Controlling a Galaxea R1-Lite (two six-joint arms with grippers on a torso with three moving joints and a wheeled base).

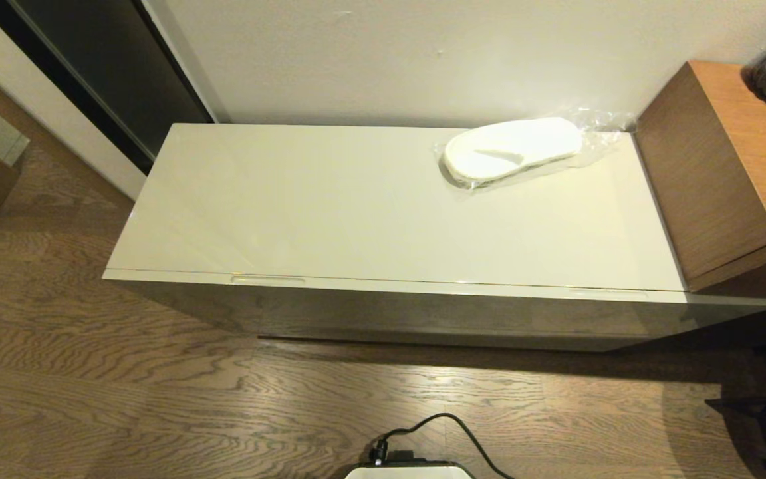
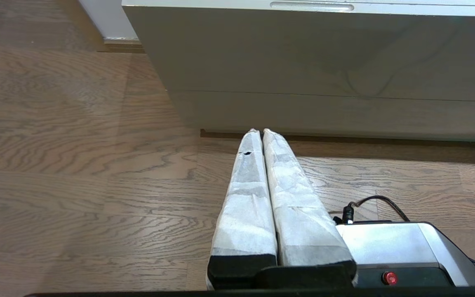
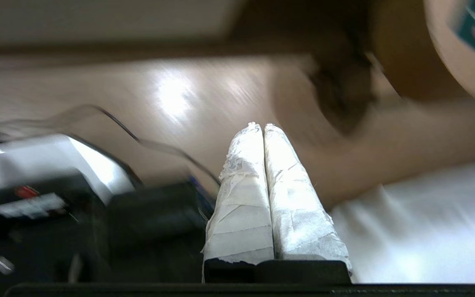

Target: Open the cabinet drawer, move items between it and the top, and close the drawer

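1. My left pincer is closed with nothing between its wrapped fingers; it hangs low above the wooden floor, in front of the cabinet.
2. My right pincer is also closed and empty, low over the floor beside my base.
3. The cabinet drawer is shut, its cream front flush under the top, with two narrow slots along the front edge.
4. The white slipper in clear plastic lies on the top, near its back right corner, just beside the brown wooden side cabinet.
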